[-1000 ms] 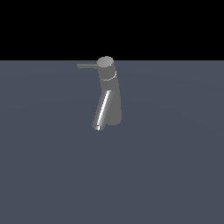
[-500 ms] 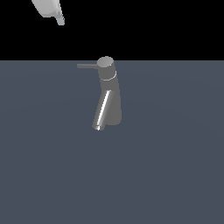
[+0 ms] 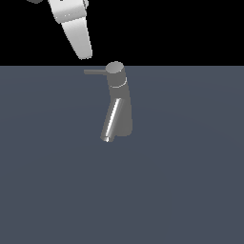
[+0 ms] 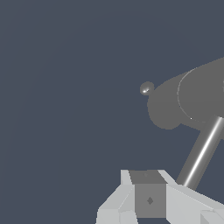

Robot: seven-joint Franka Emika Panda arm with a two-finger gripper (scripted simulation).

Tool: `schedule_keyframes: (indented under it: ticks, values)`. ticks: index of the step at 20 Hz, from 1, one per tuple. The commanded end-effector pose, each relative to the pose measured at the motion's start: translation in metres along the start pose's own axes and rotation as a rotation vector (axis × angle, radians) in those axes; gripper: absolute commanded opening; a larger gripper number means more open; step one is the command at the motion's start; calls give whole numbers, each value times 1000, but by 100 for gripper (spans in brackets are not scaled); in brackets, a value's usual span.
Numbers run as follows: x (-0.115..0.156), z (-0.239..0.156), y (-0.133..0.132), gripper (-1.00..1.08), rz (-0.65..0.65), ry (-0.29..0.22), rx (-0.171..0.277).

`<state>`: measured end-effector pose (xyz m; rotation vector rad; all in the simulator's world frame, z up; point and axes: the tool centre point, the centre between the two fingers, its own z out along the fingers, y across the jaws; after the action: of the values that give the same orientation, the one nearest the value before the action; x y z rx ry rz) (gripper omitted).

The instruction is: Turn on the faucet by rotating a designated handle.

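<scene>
The claw, fingers' spread impossible to tell, is hanging just above the handle. That thin, stiff rod is jutting sideways from the faucet, standing mid-bench; pushing near its tip looks easiest.

You see a flat slate-blue bench. Beyond its far edge lies a plain black backdrop.

Flat slate-blue floor under a plain black backdrop, evenly lit.
</scene>
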<state>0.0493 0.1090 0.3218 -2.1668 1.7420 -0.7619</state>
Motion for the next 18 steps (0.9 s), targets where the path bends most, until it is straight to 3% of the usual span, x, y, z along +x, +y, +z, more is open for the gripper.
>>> schedule_keyframes:
  ticks: [1,13,18]
  values:
    - [3,14,4,-100,389,4,1]
    - [11,32,11,-100,452,12,-3]
    - [1,32,27,-100,452,12,-3]
